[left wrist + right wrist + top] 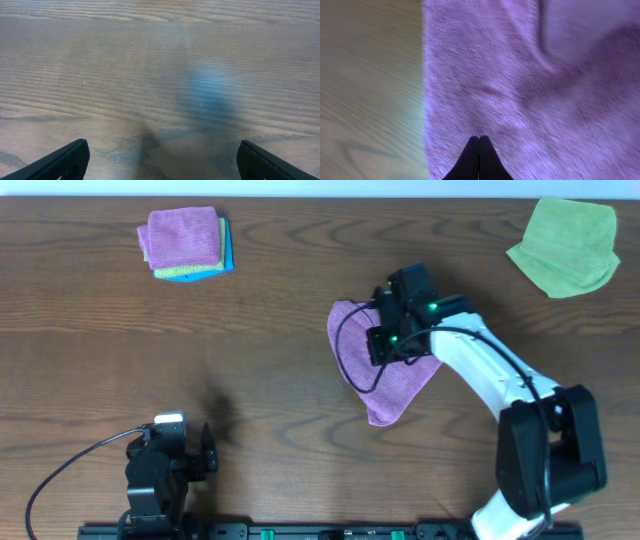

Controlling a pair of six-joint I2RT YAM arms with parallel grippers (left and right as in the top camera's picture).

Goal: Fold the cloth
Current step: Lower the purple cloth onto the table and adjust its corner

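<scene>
The purple fuzzy cloth (395, 385) lies rumpled on the wooden table, right of centre, with one corner pointing toward the front edge. My right gripper (385, 342) is above its upper part. In the right wrist view the cloth (520, 75) fills most of the frame. There the right gripper (479, 137) is shut, its tips above the pile near the cloth's left edge. My left gripper (205, 450) rests near the front left, far from the cloth. In the left wrist view the left gripper (162, 150) is open wide over bare wood.
At the back left sits a neat stack of folded cloths (187, 242), purple on top of green and blue. A lime-green cloth (565, 245) lies crumpled at the back right. The right arm's white links (490, 370) reach in from the front right.
</scene>
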